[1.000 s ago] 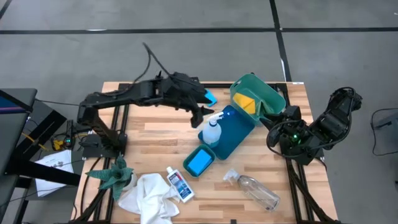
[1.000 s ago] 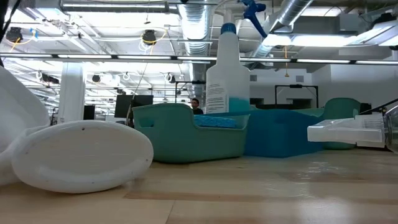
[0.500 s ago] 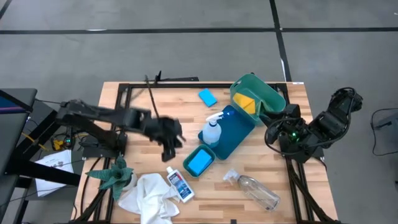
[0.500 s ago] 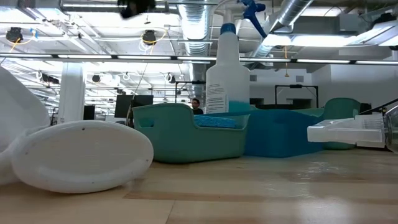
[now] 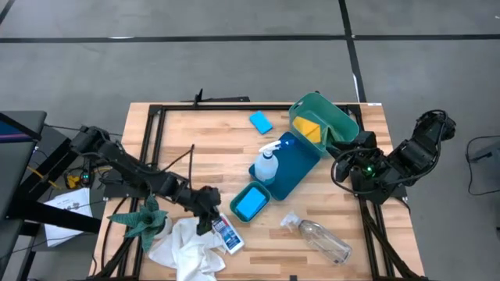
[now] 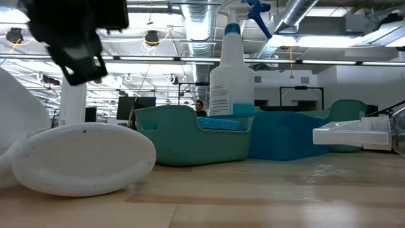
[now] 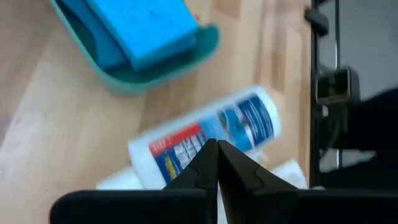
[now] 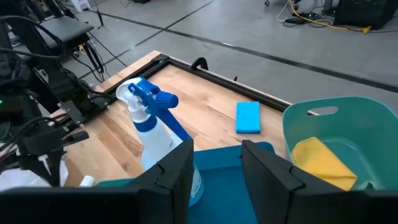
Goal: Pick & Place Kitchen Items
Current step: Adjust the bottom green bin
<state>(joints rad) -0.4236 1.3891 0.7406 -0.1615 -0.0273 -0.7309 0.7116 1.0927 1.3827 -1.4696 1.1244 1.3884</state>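
Left gripper (image 7: 217, 163), jaws closed and empty, hovers over the small blue-labelled white bottle (image 7: 208, 138); right gripper (image 8: 216, 165), jaws apart, waits above the surface (image 5: 203, 148).

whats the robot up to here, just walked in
It is sorting kitchen items on a wooden table. The left claw, shut and empty, hovers over the small blue-labelled white bottle lying beside the white cloth. The right claw waits, open, by the green bin holding a yellow pad. The spray bottle stands in the blue tray.
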